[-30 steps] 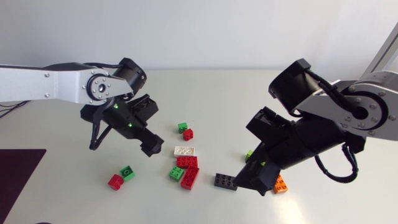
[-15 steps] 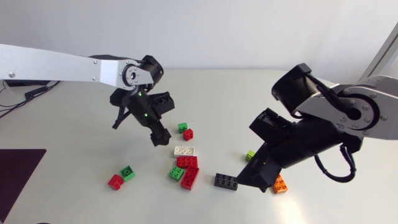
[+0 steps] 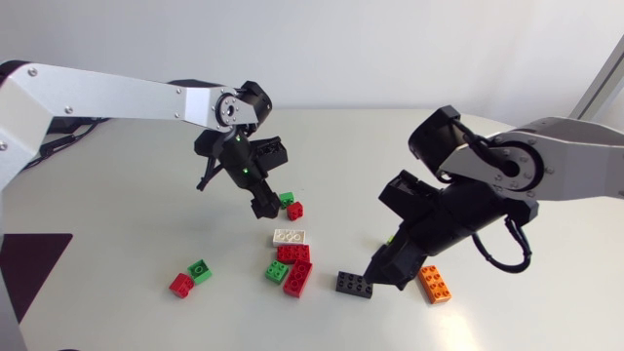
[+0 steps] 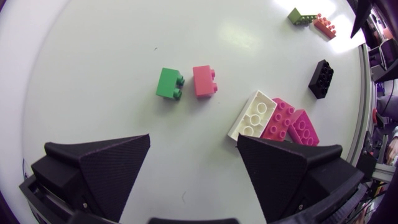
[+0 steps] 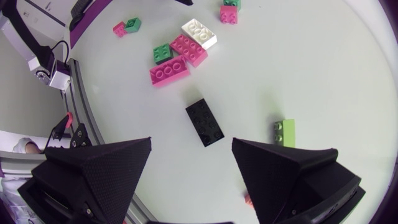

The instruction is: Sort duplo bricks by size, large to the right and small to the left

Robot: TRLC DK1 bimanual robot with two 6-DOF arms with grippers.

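My left gripper [image 3: 259, 198] hangs open just left of a small green brick [image 3: 286, 199] and a small red brick [image 3: 294, 211]; in the left wrist view the green one [image 4: 169, 83] and the red one [image 4: 204, 81] lie ahead of the open gripper [image 4: 193, 168]. My right gripper [image 3: 388, 270] is open and empty, between a large black brick [image 3: 353, 284] and a large orange brick [image 3: 435, 284]. From the right wrist the black brick [image 5: 204, 122] and a large lime brick [image 5: 285, 132] lie ahead of the fingers.
A white brick [image 3: 291, 236], two large red bricks [image 3: 296, 265] and a green brick [image 3: 277, 271] cluster mid-table. A small red brick [image 3: 181, 285] and a small green brick [image 3: 200, 270] sit at the left. A dark mat [image 3: 29, 268] lies at the table's left edge.
My left arm has swung right and away from the camera, to beside the small green and red pair. The right gripper shifted slightly, uncovering the orange brick.
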